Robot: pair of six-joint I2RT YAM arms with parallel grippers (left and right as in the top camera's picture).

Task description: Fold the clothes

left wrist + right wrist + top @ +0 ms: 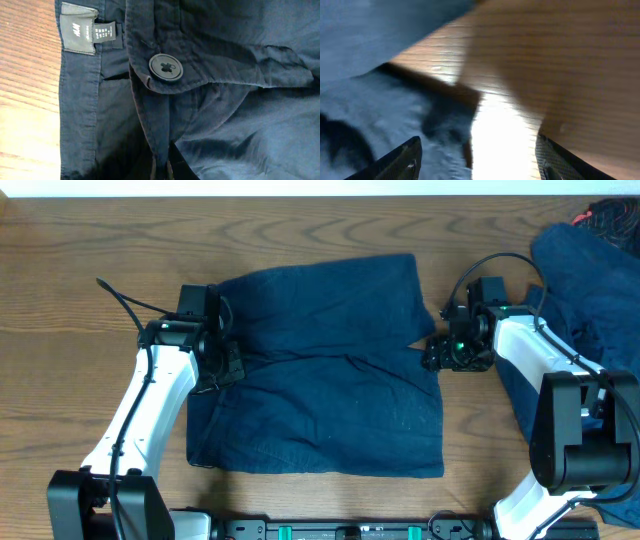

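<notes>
The navy shorts [330,390] lie spread flat in the middle of the table, with the waistband at the left. My left gripper [228,365] sits on the waistband edge. In the left wrist view its jaws [164,172] are shut on a fold of the shorts [240,60], just below the dark button [165,66] and near the grey label [80,34]. My right gripper [432,352] is at the shorts' right edge by the notch between the legs. It is open [477,160], with the cloth edge [365,115] under its left finger.
A second dark navy garment [585,280] lies heaped at the back right, partly under the right arm. Bare wooden table [70,330] runs along the left and the back, and it also shows in the right wrist view [560,65]. A dark rail [330,530] lines the front edge.
</notes>
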